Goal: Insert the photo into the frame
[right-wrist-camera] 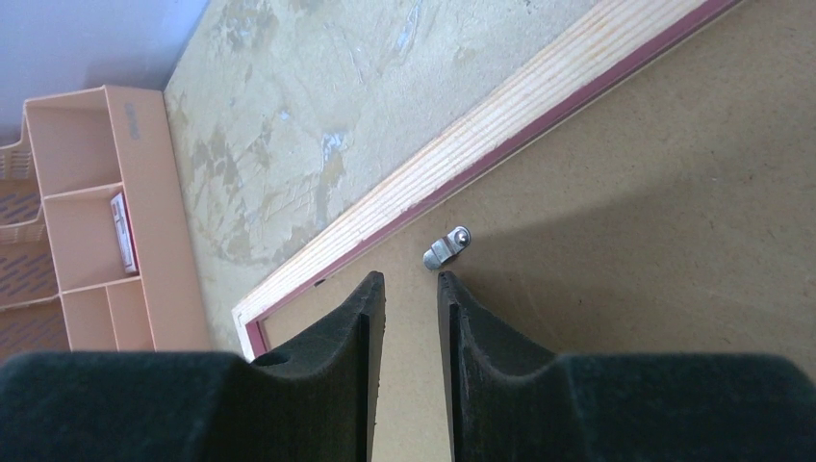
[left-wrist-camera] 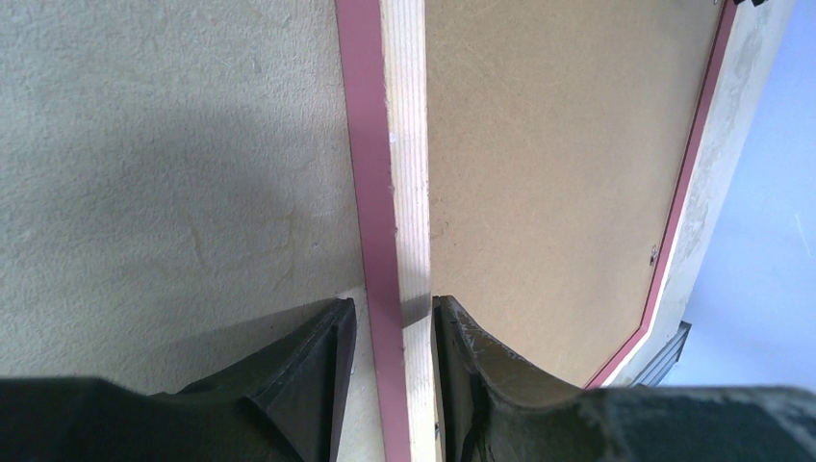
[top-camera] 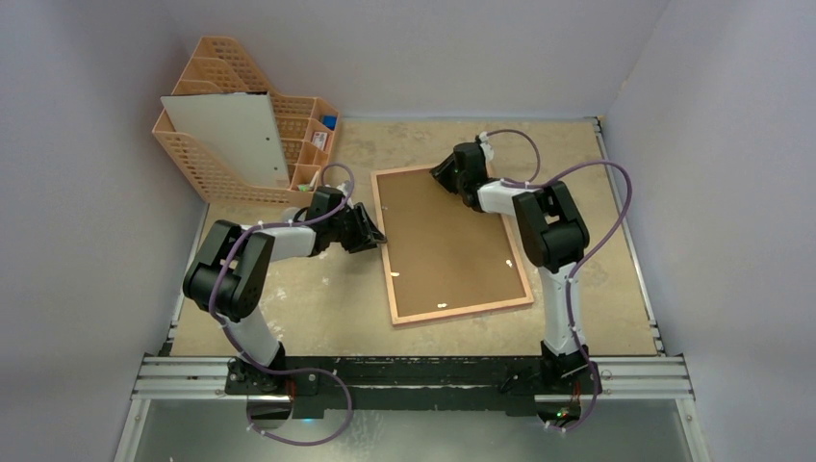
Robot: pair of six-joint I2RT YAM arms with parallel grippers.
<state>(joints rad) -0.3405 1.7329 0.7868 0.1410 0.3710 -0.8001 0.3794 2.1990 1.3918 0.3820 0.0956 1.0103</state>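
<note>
Frame (top-camera: 390, 289) holds backing board (top-camera: 447, 241); rack (top-camera: 188, 164) beyond

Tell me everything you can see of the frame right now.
The frame lies flat, back up, on the table: thin pale wooden rails with a pink outer edge, a brown backing board seated inside, a metal clip near the middle of the far rail. The left hand straddles its left rail without pinching; the right hand hovers, open, over the board by that clip.
</note>
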